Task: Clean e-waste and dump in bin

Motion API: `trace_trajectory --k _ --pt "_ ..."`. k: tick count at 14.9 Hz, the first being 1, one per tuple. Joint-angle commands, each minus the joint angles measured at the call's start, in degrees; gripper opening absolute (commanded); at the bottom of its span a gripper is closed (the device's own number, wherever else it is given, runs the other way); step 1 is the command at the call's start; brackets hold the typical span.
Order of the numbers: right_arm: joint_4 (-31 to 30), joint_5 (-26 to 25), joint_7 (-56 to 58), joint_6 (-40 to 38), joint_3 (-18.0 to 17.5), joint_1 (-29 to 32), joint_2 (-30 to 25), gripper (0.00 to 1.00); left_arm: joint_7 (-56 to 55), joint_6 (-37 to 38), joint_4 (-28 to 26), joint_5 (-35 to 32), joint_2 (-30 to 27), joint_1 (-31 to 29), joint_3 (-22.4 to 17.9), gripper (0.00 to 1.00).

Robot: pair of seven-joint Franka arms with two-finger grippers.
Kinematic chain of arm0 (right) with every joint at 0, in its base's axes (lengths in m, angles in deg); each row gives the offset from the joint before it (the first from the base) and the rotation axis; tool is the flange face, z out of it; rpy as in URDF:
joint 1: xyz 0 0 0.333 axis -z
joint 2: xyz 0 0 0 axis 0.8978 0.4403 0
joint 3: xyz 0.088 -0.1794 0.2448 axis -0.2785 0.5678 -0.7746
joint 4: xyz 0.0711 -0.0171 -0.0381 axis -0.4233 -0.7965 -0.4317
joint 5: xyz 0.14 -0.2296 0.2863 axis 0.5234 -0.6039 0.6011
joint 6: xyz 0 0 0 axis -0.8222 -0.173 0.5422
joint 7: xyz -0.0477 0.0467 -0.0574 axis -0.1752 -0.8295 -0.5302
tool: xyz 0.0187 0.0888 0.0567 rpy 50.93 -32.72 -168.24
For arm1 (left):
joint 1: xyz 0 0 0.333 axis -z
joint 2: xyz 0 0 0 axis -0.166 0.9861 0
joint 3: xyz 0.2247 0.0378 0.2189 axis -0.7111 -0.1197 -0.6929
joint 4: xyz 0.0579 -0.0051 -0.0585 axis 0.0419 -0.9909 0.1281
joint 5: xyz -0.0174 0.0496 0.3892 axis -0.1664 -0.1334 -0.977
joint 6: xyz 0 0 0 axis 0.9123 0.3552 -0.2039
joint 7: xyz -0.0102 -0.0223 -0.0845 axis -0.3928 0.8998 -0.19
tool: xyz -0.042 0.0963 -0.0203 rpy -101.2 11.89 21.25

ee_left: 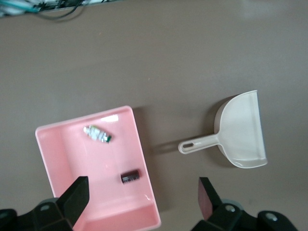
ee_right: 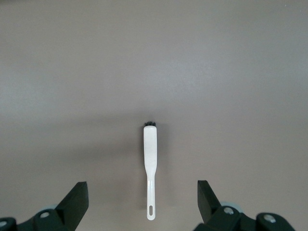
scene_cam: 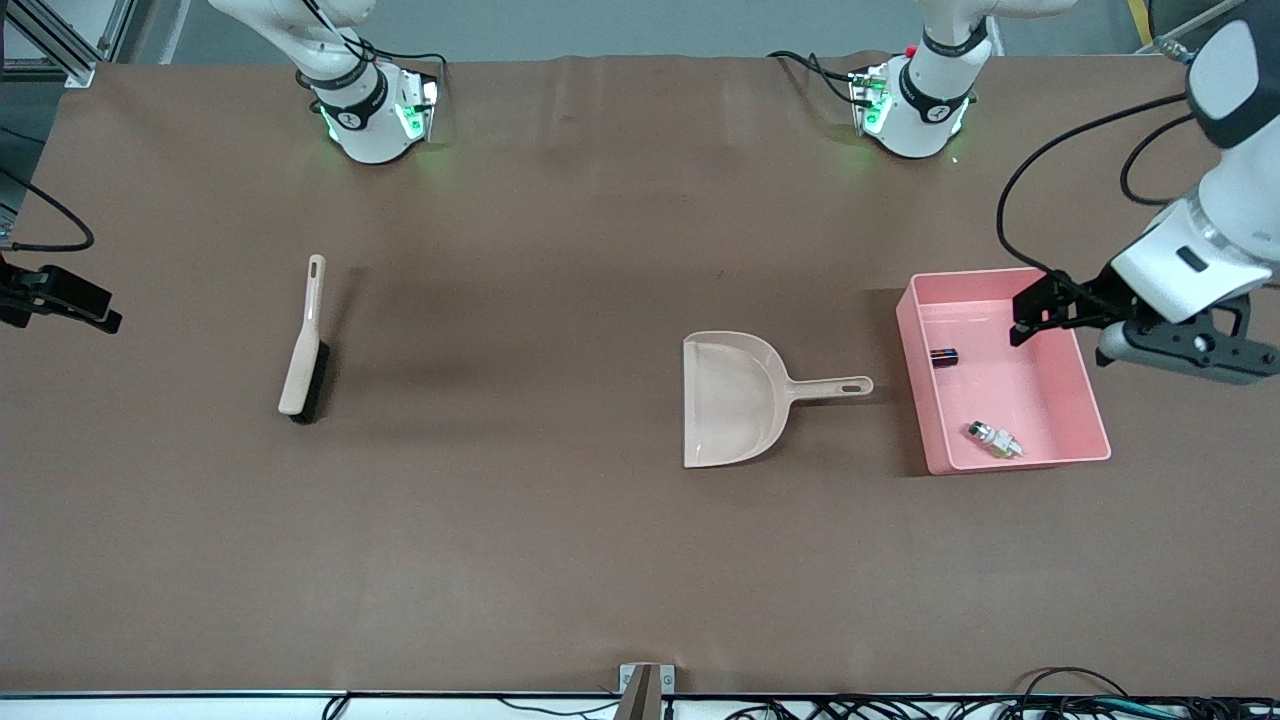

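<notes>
While both e-waste pieces lie in the bin at frame right, the left gripper hangs open, empty; the right gripper, cut off at the frame's left edge, gapes empty too.

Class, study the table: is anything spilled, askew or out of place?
Nothing stands out. Both e-waste pieces lie inside the pink bin; the dustpan beside it and the brush lie flat on the table, nothing spilled.
</notes>
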Motion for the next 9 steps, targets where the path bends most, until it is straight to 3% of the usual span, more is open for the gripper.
trace_trajectory --k 1,3,6,9 --pt "-0.5 0.3 0.1 1.1 -0.1 -0.1 -0.3 1.00 -2.2 2.6 -0.2 0.0 -3.1 0.3 -1.5 1.00" --pt "-0.5 0.2 0.1 1.5 -0.1 -0.4 -0.3 1.00 -1.8 2.9 -0.3 -1.3 -4.4 0.3 -1.8 1.00" --pt "-0.5 0.3 0.1 1.6 -0.1 -0.2 -0.2 1.00 -1.3 5.1 -0.2 -8.3 -6.8 0.5 -1.0 1.00" --pt "-0.5 0.3 0.1 1.5 -0.1 -0.3 -0.2 1.00 -1.6 8.3 -0.1 -8.0 -7.4 1.0 -0.3 1.00"
